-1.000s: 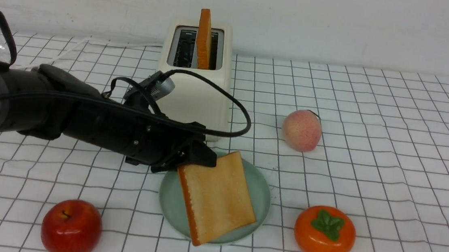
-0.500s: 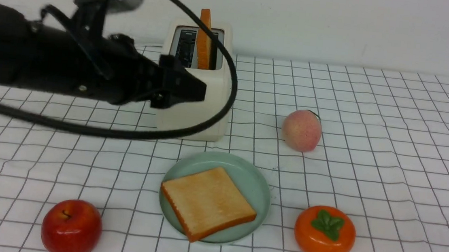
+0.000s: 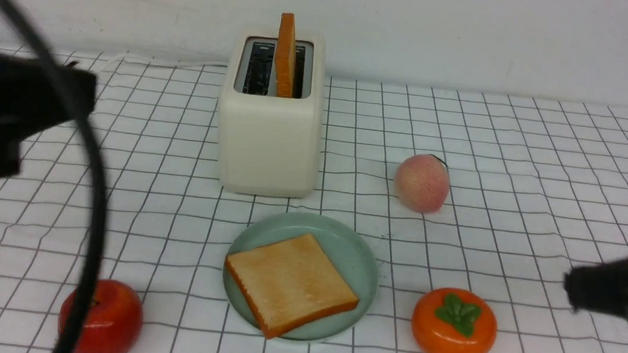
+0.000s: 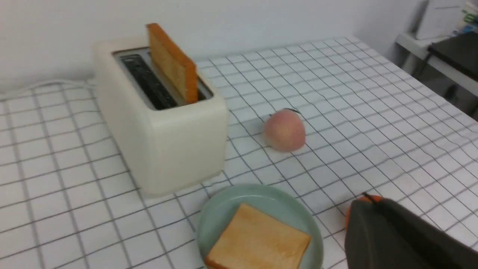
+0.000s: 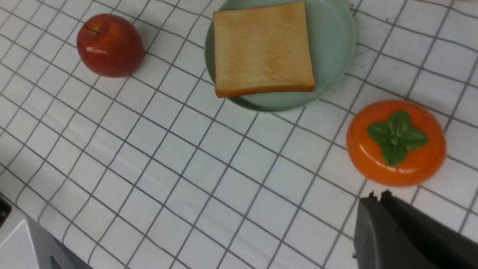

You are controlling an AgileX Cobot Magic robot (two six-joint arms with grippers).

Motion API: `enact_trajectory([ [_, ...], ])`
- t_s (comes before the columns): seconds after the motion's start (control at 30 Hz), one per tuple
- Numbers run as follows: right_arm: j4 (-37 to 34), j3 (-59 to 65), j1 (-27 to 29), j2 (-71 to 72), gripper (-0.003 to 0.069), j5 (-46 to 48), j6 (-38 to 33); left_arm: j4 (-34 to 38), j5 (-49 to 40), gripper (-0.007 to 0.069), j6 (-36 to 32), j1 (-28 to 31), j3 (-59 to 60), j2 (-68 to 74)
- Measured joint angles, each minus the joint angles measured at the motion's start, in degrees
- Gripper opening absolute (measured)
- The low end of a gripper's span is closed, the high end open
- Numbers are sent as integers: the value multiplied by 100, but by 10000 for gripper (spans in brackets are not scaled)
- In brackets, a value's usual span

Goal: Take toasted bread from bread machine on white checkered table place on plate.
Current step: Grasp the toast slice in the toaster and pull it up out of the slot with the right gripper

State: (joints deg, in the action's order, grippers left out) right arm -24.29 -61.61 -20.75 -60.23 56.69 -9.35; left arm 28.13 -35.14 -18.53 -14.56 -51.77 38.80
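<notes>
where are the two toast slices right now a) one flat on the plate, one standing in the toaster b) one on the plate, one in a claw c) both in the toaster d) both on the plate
a: the upright slice sticks up out of a slot of the bread machine, and the flat slice lies on the plate.

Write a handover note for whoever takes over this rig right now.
Left gripper: shut, empty, off to the left of the bread machine.
Right gripper: shut, empty, beside the persimmon, not touching it.
Done: first toast slice lies flat on the plate.
Left: second toast slice stands upright in the bread machine's right slot; lift it out and set it on the plate.
</notes>
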Motion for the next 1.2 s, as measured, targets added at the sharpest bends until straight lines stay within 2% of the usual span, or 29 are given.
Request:
enact_trajectory([
  [0.1, 23, -726, -465, -895, 0, -27, -25, -91, 162, -13, 123, 0, 320, -655],
  [0.23, 594, -2066, -1186, -2275, 6, -226, 338, -98, 267, -13, 139, 0, 669, -1271],
  [0.27, 594, -2066, -1214, -2275, 6, -226, 372, -103, 267, -13, 139, 0, 678, -1290],
  [0.37, 1348, -3608, -1525, -3618, 40, -526, 1090, -106, 292, -13, 150, 0, 751, -1475],
  [0.53, 1754, -5107, -1547, -4865, 113, -620, 1544, -106, 399, -13, 163, 0, 758, -1478],
  [0.63, 2048, -6498, -1547, -6017, 235, -640, 1881, -48, 453, -13, 163, 0, 758, -1478],
  [0.8, 2429, -8108, -1561, -7302, 428, -620, 2201, 112, 464, -13, 168, 0, 760, -1478],
  [0.9, 2696, -8630, -1567, -7666, 498, -596, 2337, 125, 458, -13, 174, 0, 765, -1478],
  [1.0, 3212, -8852, -1566, -7822, 536, -609, 2563, 136, 458, -13, 174, 0, 765, -1478],
  [1.2, 3828, -8894, -1577, -7866, 536, -644, 2962, 136, 458, -13, 174, 0, 765, -1478],
])
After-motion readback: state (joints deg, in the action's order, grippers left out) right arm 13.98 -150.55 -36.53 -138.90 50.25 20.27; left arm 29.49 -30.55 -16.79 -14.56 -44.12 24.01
